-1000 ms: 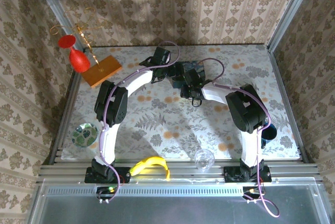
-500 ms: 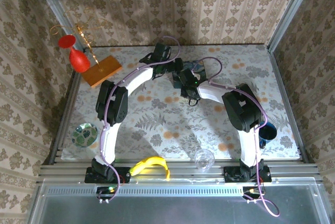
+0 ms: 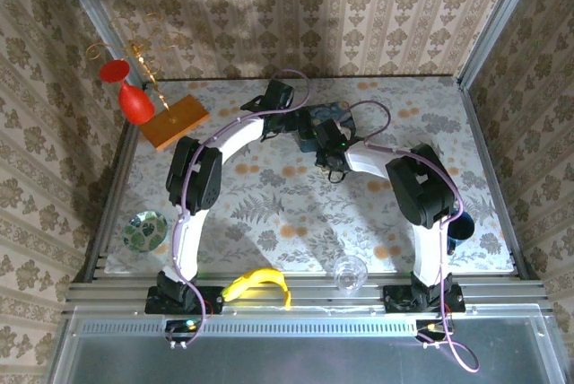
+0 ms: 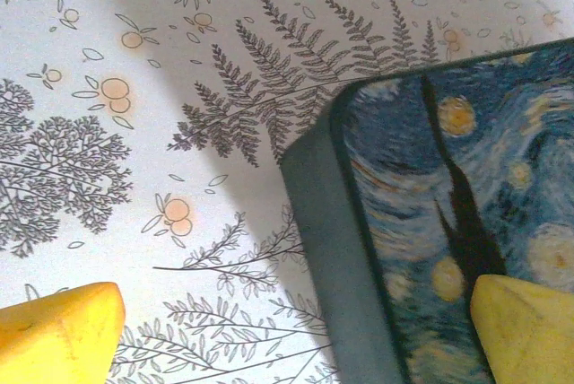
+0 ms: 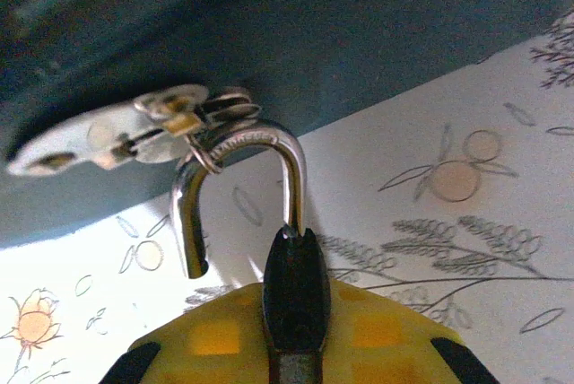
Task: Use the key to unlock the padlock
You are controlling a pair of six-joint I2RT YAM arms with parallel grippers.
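Banana point(image 3: 256, 283) and clear glass point(image 3: 350, 272) sit at the near edge of the flower-printed surface point(image 3: 269, 213). A small green dish point(image 3: 145, 230) lies by the left edge, and a dark blue mug point(image 3: 459, 225) by the right edge is half hidden behind the right arm.

Further in, toward the far edge, both arms meet at the blue tin point(image 4: 448, 222), its lid painted with a swirling night sky and yellow stars. The left fingers point(image 4: 58, 335) stand wide, the tin's corner between them.

The right fingers point(image 5: 215, 335) are pinched on the padlock point(image 5: 294, 285), just beside the tin's wall. Only a thin dark edge of its body shows. One leg of its silver shackle point(image 5: 291, 178) ends free in the air. Stamped marks on the curve are too small to read. The shackle hooks through the pale, blurred metal clasp on the tin's wall.

At the far left corner are an orange block point(image 3: 175, 121) and a red vase point(image 3: 134, 101).
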